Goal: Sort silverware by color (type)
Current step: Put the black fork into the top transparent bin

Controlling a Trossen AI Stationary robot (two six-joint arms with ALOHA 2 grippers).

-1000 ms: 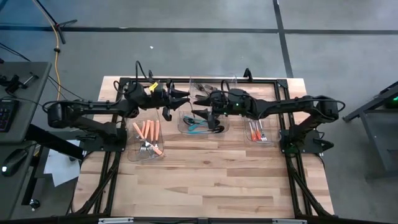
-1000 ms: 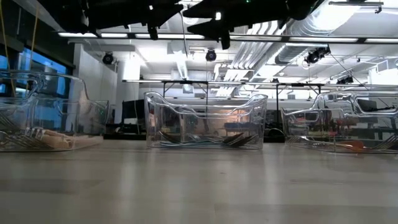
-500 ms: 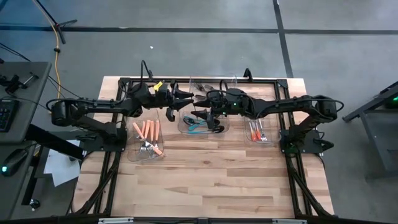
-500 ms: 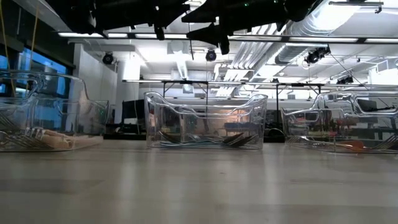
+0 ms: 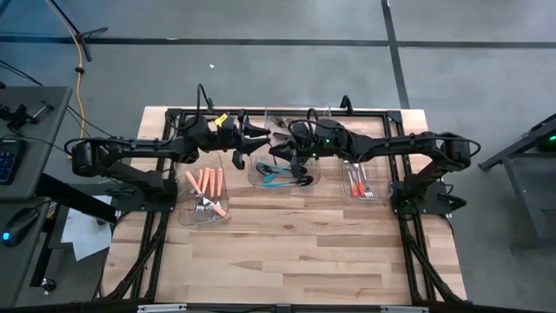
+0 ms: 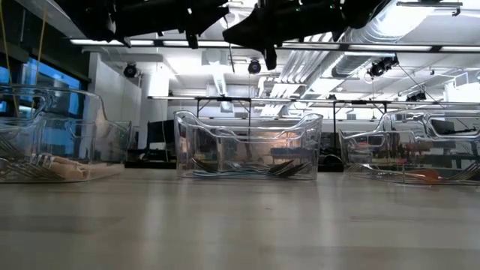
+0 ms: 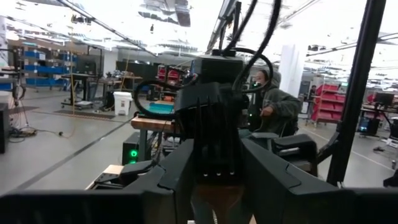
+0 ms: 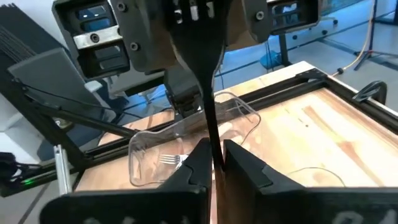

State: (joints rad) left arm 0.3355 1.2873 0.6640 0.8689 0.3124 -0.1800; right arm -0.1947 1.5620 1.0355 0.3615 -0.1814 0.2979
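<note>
Orange pieces (image 5: 207,183) fill the left bin; teal and black remain mid-bin (image 5: 282,176). Right gripper (image 8: 214,163) jaws clench a black fork (image 8: 200,37); left gripper (image 5: 257,135) jaws parted, empty.

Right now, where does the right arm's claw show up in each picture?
High view: the right gripper is centre, over the middle bin.
Low view: top centre, dark overhead.
Left wrist view: centre, facing the camera.
Right wrist view: bottom centre, shut on a black fork.
Shared landmark: the left gripper, directly opposite.
</note>
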